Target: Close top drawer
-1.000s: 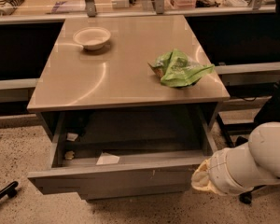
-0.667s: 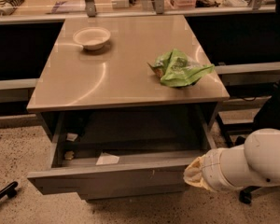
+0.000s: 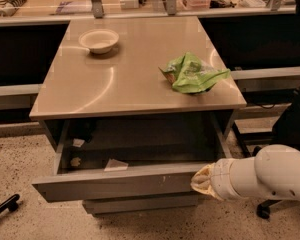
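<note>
Tabletop [image 3: 130, 86]: one bowl [image 3: 99, 40]; end effector [image 3: 202, 180] at top drawer [image 3: 115, 183]

Warm, yellowish overhead light on my feed. The worktop [image 3: 140, 91] is the brightest area, w/ curved glare streaks across its left half. The bowl [image 3: 99, 40] & green bag [image 3: 192, 74] throw small soft shadows at their bases. Below the worktop it goes dim: the top drawer [image 3: 115, 185] is deep in shadow inside, but its front is evenly lit. The gripper [image 3: 202, 180], at the drawer front's right end, is well lit.
</note>
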